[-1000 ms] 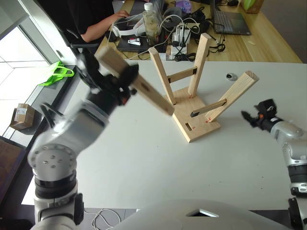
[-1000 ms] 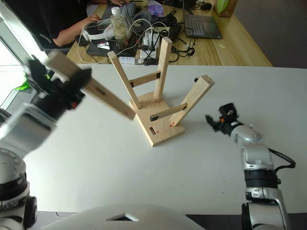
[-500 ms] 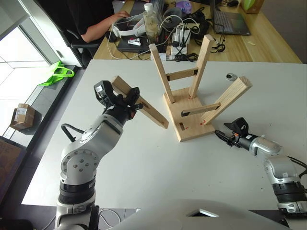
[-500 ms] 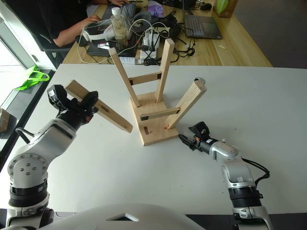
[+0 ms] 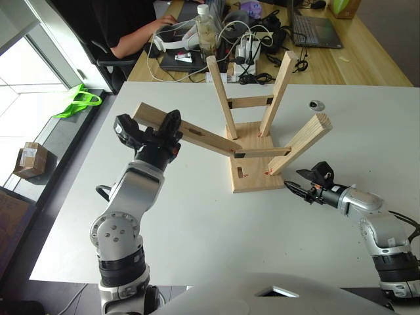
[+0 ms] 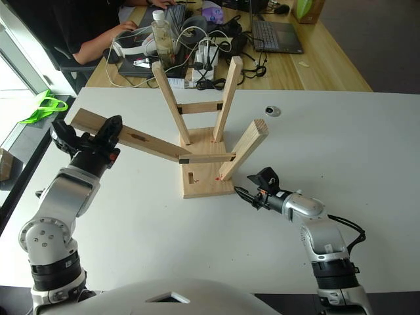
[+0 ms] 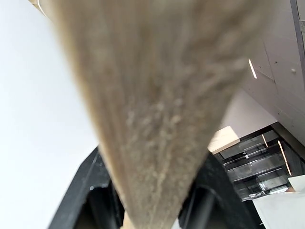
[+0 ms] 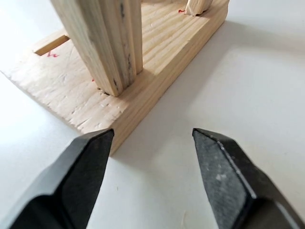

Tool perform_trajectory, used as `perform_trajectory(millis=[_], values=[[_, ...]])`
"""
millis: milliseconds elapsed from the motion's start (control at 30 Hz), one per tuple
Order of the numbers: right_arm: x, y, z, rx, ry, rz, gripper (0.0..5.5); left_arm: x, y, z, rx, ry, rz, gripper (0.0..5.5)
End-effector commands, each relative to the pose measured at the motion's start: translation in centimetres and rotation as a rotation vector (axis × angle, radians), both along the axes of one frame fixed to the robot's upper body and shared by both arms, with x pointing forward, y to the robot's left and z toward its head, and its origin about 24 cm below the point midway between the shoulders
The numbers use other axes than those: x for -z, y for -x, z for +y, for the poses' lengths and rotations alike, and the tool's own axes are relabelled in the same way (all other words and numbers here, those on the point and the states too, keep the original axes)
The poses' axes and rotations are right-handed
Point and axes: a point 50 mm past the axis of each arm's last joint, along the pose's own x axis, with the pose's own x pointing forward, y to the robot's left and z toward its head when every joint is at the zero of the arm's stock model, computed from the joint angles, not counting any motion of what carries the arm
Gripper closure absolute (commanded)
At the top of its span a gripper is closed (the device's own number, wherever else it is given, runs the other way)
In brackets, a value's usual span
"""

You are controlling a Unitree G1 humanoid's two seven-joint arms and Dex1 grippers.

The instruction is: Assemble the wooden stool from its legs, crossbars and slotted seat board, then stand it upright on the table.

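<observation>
While the stool sits half-built and upside down near the middle of the white counter (image 5: pixel 197 223), I see its slotted seat board (image 5: pixel 254 185) lying flat with three legs sticking up out of it. Two rear legs (image 5: pixel 222 98) stand close to upright, leaning slightly apart, with a short crossbar (image 5: pixel 252 102) joining them partway up. At the board's right front corner a third leg (image 5: pixel 299 144) tilts sharply outward to the right, and a second crossbar (image 5: pixel 264 153) runs from it leftward, roughly level above the board.

My left pincer (image 5: pixel 149 128) is closed across the fourth leg (image 5: pixel 197 135), gripping it near its outer end, with a black finger on either side of the wood in the left wrist view. That leg slopes down to the right, clear of the counter, and its lower end meets the dark tip of the second crossbar over the board's left edge. I cannot tell whether it is seated in a slot; one empty slot (image 5: pixel 241 174) shows just in front of it.

My right pincer (image 8: pixel 152 136) is spread wide with nothing in it, low over the counter just beside the board's right front corner, its tips pointing at the foot of the tilted leg without touching.

Behind the counter is a wooden desk (image 5: pixel 367 65) with a bottle (image 5: pixel 205 26), cables and a laptop (image 5: pixel 316 26).
</observation>
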Motion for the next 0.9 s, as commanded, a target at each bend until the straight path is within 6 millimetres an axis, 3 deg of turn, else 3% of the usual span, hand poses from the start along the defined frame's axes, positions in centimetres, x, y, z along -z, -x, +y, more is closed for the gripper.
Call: perform_trajectory(millis=[33,233,333,567,900], values=[[-0.2,-0.1,0.2,0.005,-0.008,-0.006,2.38,2.3,0.7,-0.9,-0.002,-0.002,0.078,4.47],[-0.3,-0.3,0.0,0.03,-0.006,-0.016,2.38,3.7,1.2,-1.3,-0.03,-0.04,0.117,4.47],[-0.4,-0.4,0.0,0.039,-0.005,-0.024,2.38,3.4,1.1,-1.0,-0.06,-0.182,0.096,4.47],[-0.5,-0.6,-0.2,0.057,0.002,-0.036,2.38,2.0,0.9,-2.8,-0.047,-0.328,0.009,4.47],[-0.7,-0.8,-0.1,0.061,0.012,-0.052,2.38,1.7,0.6,-5.0,0.037,-0.506,-0.045,4.47]])
